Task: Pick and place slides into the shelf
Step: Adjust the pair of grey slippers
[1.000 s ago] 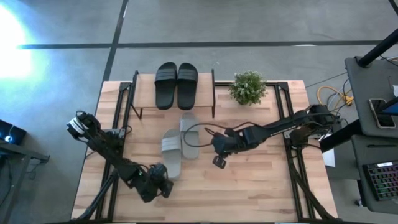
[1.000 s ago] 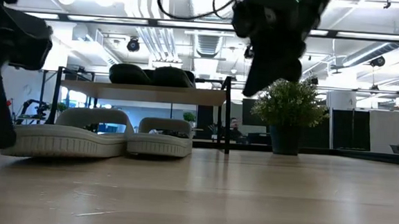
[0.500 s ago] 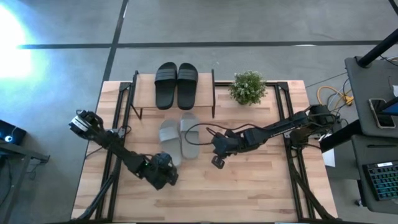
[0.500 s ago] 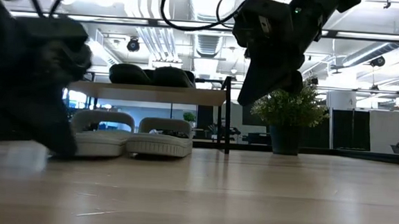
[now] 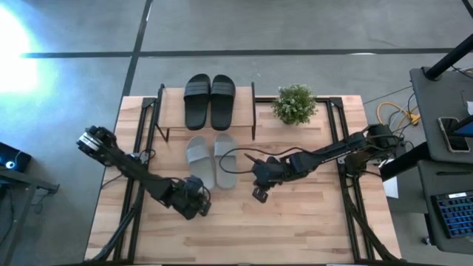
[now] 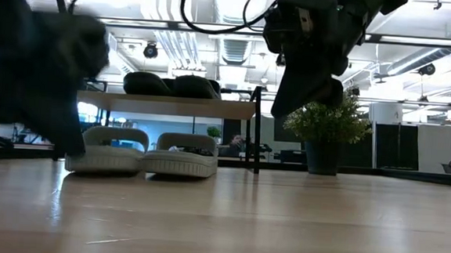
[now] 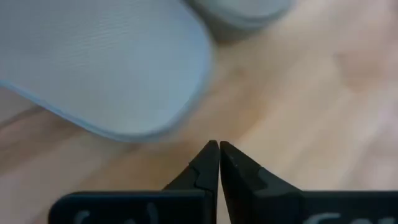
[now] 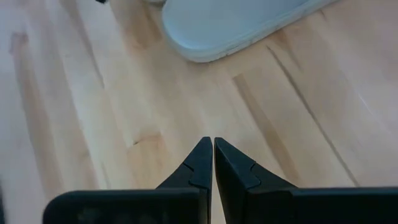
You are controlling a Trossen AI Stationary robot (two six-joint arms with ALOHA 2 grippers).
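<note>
Black slides: on shelf top | grey slides: table, just before shelf | left gripper: closed, empty, near left grey heel | right gripper: closed, empty, right of pair

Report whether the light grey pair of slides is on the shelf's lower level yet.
Not yet. The light grey slides lie sole-down, side by side, in front of the shelf, not under its wooden top board; the black pair sits on it.
</note>
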